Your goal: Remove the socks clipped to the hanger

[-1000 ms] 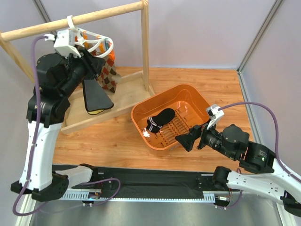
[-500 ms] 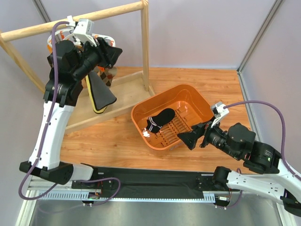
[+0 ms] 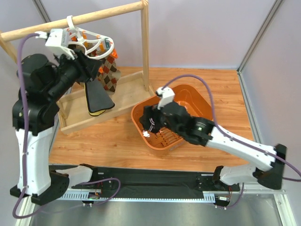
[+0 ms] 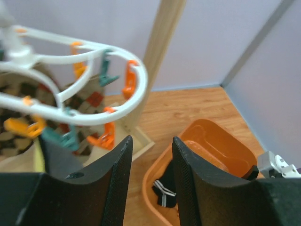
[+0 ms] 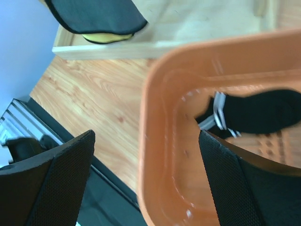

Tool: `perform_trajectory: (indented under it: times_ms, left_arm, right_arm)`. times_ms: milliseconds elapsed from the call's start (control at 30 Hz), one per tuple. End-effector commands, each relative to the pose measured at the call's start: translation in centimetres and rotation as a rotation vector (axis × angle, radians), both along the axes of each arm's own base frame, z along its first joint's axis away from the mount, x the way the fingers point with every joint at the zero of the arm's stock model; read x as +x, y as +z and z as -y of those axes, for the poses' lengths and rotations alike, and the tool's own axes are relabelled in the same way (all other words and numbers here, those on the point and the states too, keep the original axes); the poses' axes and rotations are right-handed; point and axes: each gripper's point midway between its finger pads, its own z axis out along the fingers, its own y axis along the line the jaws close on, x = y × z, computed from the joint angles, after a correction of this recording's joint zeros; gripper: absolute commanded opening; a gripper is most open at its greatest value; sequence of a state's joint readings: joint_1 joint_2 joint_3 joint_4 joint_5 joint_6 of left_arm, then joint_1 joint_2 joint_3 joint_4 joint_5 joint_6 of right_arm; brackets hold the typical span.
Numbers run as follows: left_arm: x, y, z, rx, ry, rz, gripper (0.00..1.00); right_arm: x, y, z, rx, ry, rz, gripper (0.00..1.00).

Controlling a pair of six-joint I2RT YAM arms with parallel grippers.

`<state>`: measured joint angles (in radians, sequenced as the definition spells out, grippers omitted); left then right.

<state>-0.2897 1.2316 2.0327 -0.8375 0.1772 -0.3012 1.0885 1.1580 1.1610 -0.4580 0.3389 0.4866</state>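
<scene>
The white hanger (image 3: 96, 40) hangs from the wooden rail, its orange and grey-blue clips dangling. A brown argyle sock (image 3: 109, 74) and a black-and-yellow sock (image 3: 97, 96) hang clipped under it. My left gripper (image 3: 95, 62) sits just beside and below the ring, open, with nothing between its fingers (image 4: 115, 183). In the left wrist view the hanger (image 4: 70, 56) fills the upper left. One black sock with white stripes (image 5: 256, 113) lies in the orange basket (image 3: 193, 101). My right gripper (image 3: 147, 120) hovers over the basket's left rim (image 5: 155, 141), wide open and empty.
The wooden rail (image 3: 94, 17) stands on two posts rising from a shallow wooden tray (image 3: 127, 92) at the back left. The basket sits mid-table on the wooden tabletop (image 3: 108, 141). A black strip (image 3: 155, 181) runs along the near edge. Grey walls close the back and right.
My right arm swung from the near right to over the basket's left rim. My left arm moved rightward at the hanger, then drew back leftward. Both clipped socks still hang.
</scene>
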Motion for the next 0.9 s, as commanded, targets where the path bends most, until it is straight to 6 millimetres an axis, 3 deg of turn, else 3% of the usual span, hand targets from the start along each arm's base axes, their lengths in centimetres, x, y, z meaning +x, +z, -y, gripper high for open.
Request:
perform_trajectory:
  times_ms: [0, 67, 167, 233, 267, 333, 500, 533, 700, 767, 867]
  left_arm:
    - [-1.1, -2.7, -5.5, 0.073, 0.255, -0.104, 0.46]
    - [-1.3, -3.2, -6.9, 0.073, 0.323, -0.127, 0.45]
    - [-0.7, -3.7, -8.6, 0.081, 0.426, -0.141, 0.41]
    - [-0.4, -3.6, -9.8, 0.103, 0.493, -0.147, 0.22]
    - [0.3, -4.0, -10.8, 0.122, 0.558, -0.161, 0.00]
    - [1.1, -3.9, -10.9, 0.134, 0.574, -0.159, 0.00]
    - [4.6, -4.9, -7.2, 0.107, 0.415, -0.195, 0.00]
    - [5.3, -5.1, -6.4, 0.101, 0.386, -0.199, 0.00]
    - [8.2, -2.7, -1.2, -0.003, 0.145, -0.060, 0.00]
    - [9.3, -1.6, 0.0, -0.048, 0.096, -0.001, 0.00]
    - [11.2, -1.4, 1.3, -0.060, 0.048, 0.014, 0.00]
  right_arm:
    - [1.3, 5.3, -6.2, 0.114, 0.068, 0.100, 0.92]
    - [0.9, 6.6, -8.5, 0.124, 0.127, 0.124, 0.92]
    - [0.3, 5.7, -10.8, 0.118, 0.171, 0.124, 0.92]
    - [0.0, 5.4, -11.0, 0.123, 0.184, 0.117, 0.92]
    - [-0.2, 4.6, -10.8, 0.108, 0.187, 0.110, 0.92]
    - [-0.2, 4.9, -9.8, 0.108, 0.173, 0.131, 0.93]
    - [-0.1, 4.7, -6.3, 0.054, 0.120, 0.175, 0.94]
    - [-0.4, 5.8, -5.5, 0.080, 0.119, 0.189, 0.95]
    - [-1.3, 6.3, -3.0, 0.120, 0.108, 0.213, 0.95]
    - [-1.6, 6.8, -2.3, 0.136, 0.104, 0.220, 0.95]
    - [-1.7, 6.7, -1.5, 0.123, 0.099, 0.225, 0.95]
